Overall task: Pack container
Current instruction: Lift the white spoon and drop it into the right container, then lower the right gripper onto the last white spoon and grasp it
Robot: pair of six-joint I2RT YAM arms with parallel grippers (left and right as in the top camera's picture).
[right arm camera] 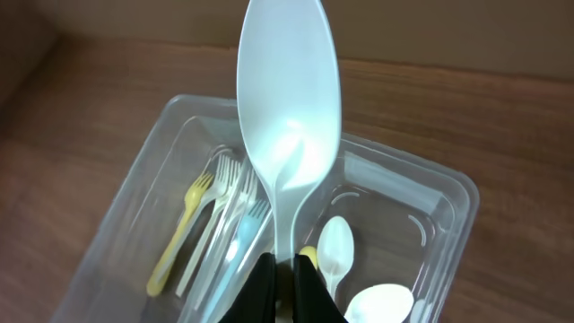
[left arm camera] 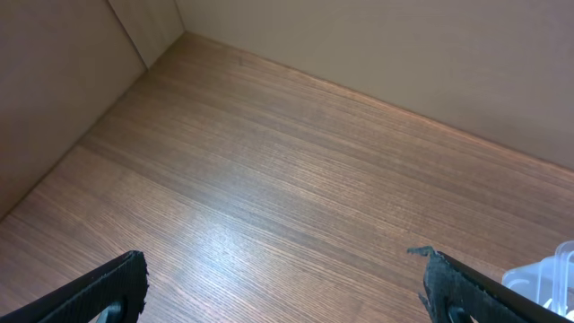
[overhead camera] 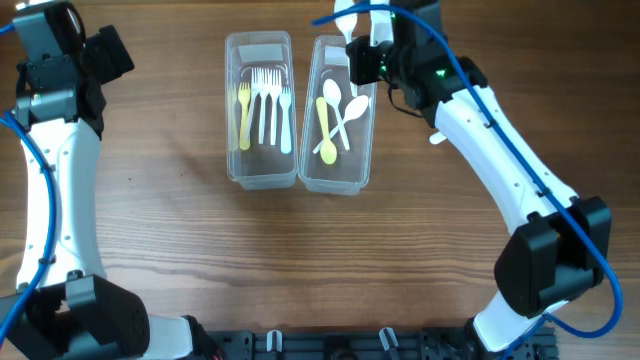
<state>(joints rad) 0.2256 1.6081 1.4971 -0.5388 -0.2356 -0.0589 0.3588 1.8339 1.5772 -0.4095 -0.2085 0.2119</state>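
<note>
Two clear plastic containers stand side by side at the table's far middle. The left container (overhead camera: 260,170) holds several forks, one yellow (overhead camera: 244,115). The right container (overhead camera: 330,178) holds a yellow spoon (overhead camera: 326,135) and two white spoons (overhead camera: 345,110). My right gripper (overhead camera: 362,45) is shut on the handle of a pale white spoon (right arm camera: 287,117), bowl pointing away, above the far end of the right container (right arm camera: 448,229). The forks (right arm camera: 211,224) show in the right wrist view. My left gripper (left arm camera: 287,287) is open and empty over bare table at the far left.
A corner of a clear container (left arm camera: 547,278) shows at the right edge of the left wrist view. Brown walls border the wooden table (overhead camera: 200,250) at the back and left. The arm bases stand at the near edge.
</note>
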